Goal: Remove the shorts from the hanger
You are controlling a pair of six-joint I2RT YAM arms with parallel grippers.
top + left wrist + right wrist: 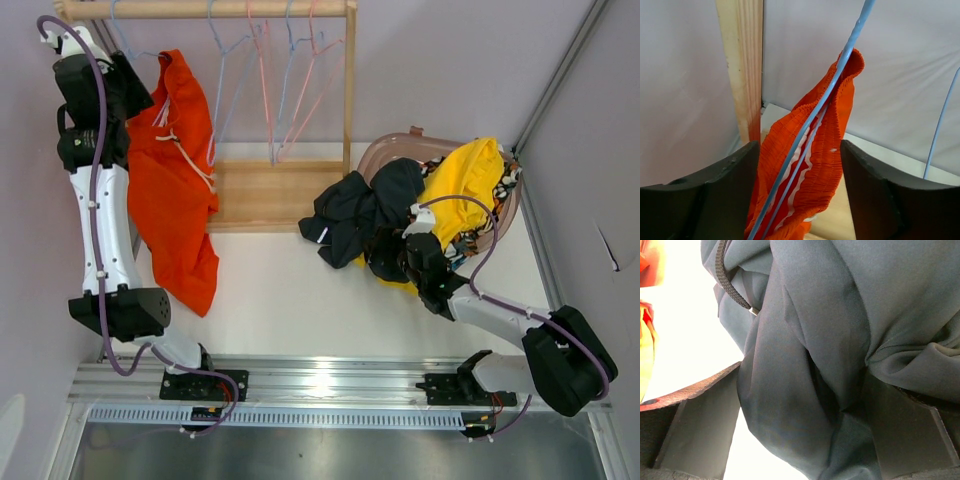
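The orange-red shorts (175, 200) hang by the waistband on a light-blue wire hanger (122, 40) at the rack's left end. My left gripper (133, 92) is raised beside them. In the left wrist view it (799, 150) is open, with the waistband (830, 145) and hanger wire (840, 70) between the fingers. The black shorts (360, 215) lie heaped on the table against the basket. My right gripper (412, 238) is at that heap, open, with black cloth (840, 300) filling the space between its fingers (700, 430). The yellow shorts (470, 180) lie in the basket, with patterned cloth (506, 185) under them.
A wooden rack with a top rail (200, 8), a right post (349, 90) and a base board (260, 195) stands at the back. Several empty blue and pink hangers (280, 80) hang on it. A pinkish basket (385, 150) sits at the back right by the wall.
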